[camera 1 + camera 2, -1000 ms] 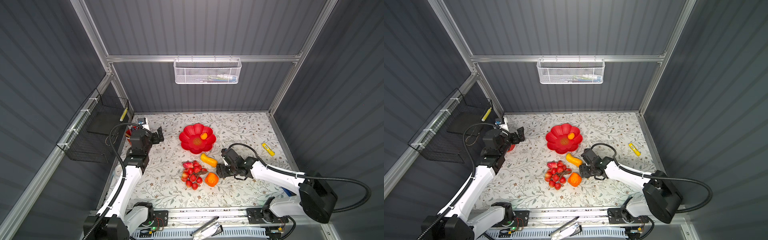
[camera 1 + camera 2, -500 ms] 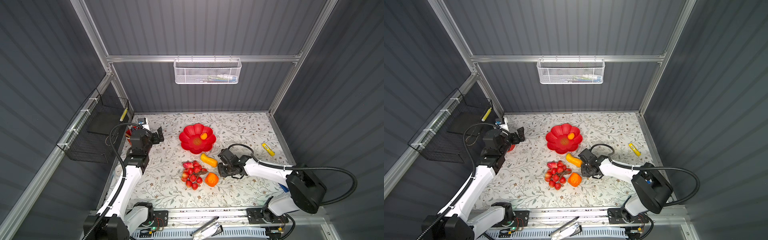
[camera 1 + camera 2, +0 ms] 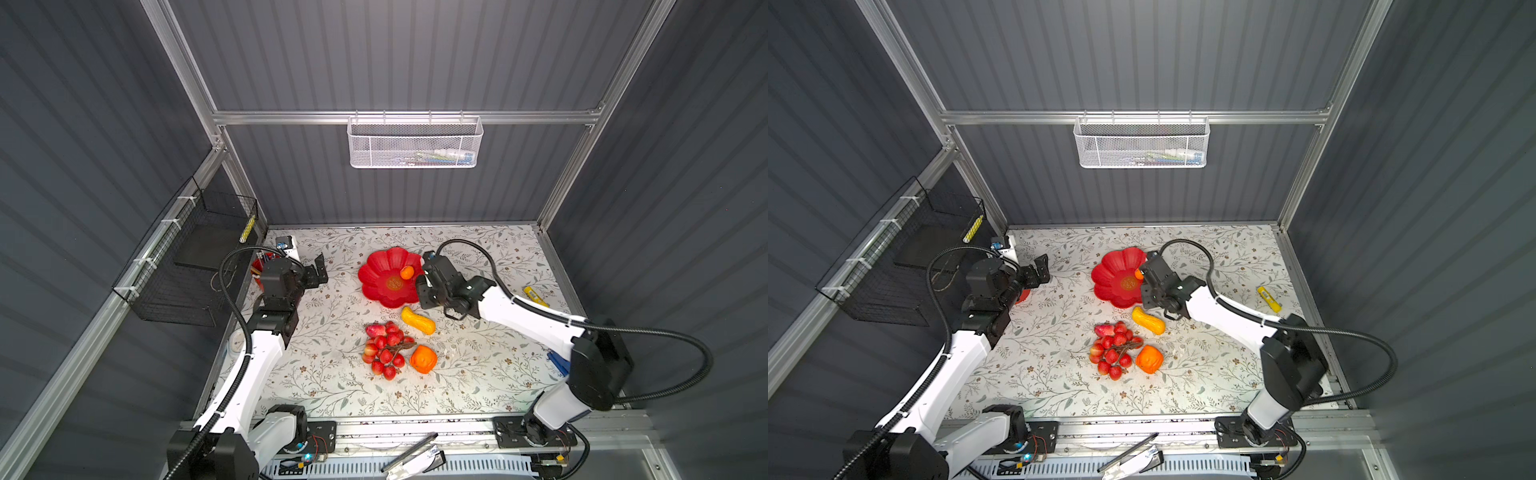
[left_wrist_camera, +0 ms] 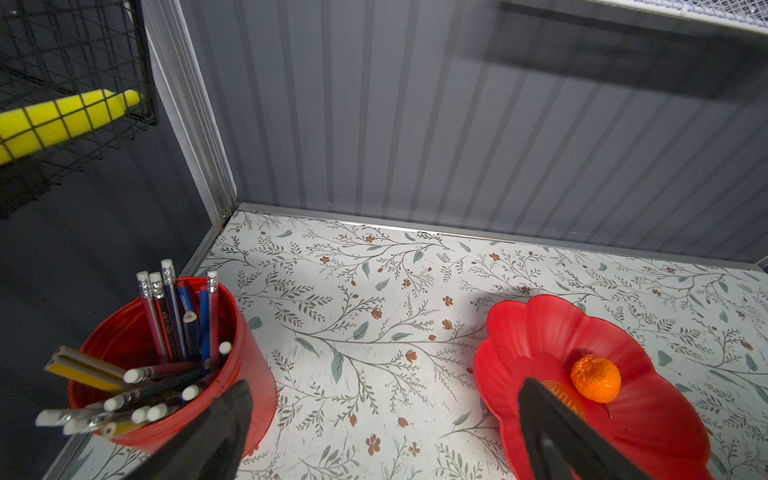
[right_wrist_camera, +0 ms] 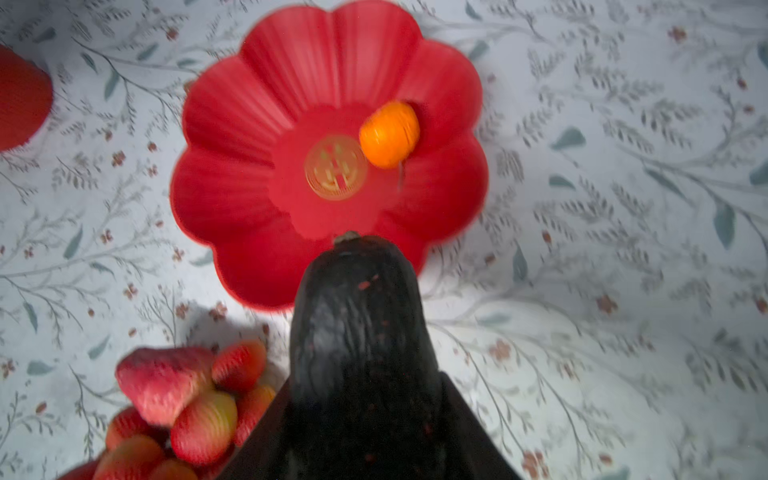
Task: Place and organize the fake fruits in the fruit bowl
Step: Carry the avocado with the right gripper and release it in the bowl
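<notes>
Seen from above, a floral-patterned table (image 3: 478,374) carries a red flower-shaped bowl (image 3: 376,266) with a small orange (image 3: 407,272) lying just off its yellow centre.

The right pincer (image 5: 365,432) is clamped on a dark avocado (image 5: 357,332). It grips the broad end, and the narrow stem tip points over the bowl's near petals. This probably lines the avocado up to be dropped onto the bare red floor beside the orange.

The left pincer (image 4: 384,390) is empty, with its jaws wide apart. It is parked next to a red pencil cup (image 4: 249,374), likely to leave the bowl free.

Only the right wrist view shows the avocado, because in both top views the arm hides it. Only the top views show all the fruit waiting on the table near the bowl:
- a yellow squash (image 3: 417,320)
- a strawberry (image 3: 375,331)
- a bunch of red berries (image 3: 384,353)
- a lumpy orange fruit (image 3: 424,358)

The left wrist view best shows the pencils in the cup.
</notes>
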